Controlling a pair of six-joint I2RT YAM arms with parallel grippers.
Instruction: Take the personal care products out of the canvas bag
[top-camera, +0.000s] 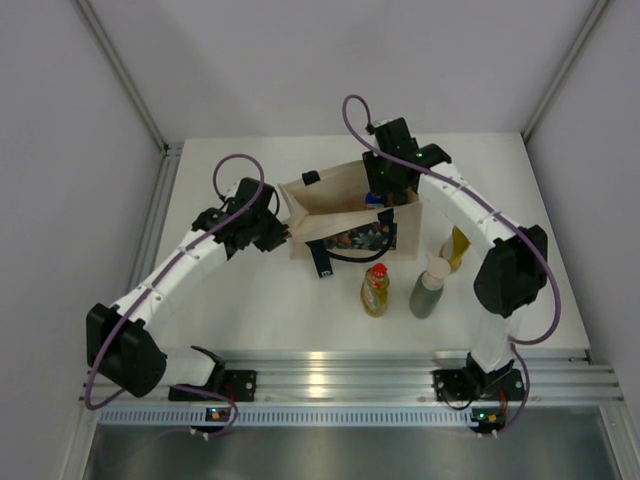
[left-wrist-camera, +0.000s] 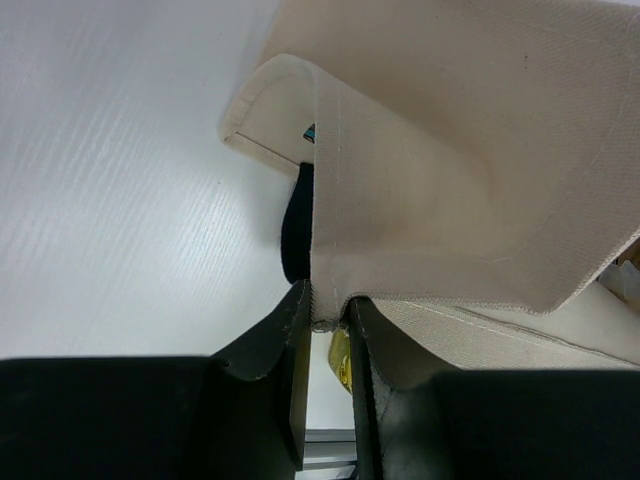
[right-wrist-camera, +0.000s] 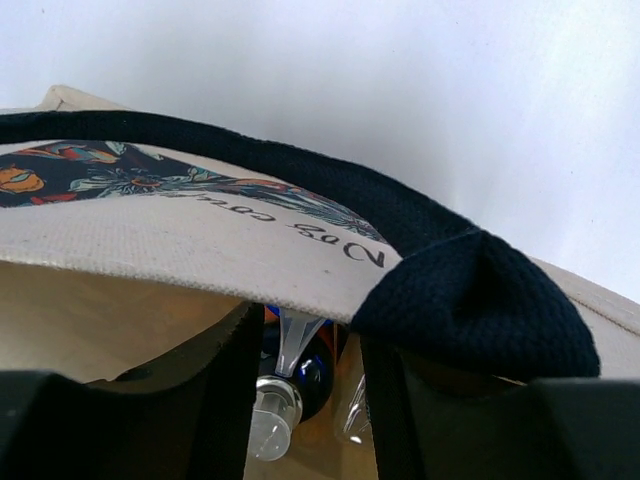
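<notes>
Right wrist: right jaws straddle the blue-capped bottle, grip unclear; left jaws clench the canvas bag rim; best lift straight up.

A white rectangular tabletop sits between plain pale grey walls, with a ribbed aluminium rail along its near edge.

canvas bag | floral panel: dark cursive lettering, upside down, roughly "Dog com…", rest behind black handle | yellow bottle label: unreadable
</notes>
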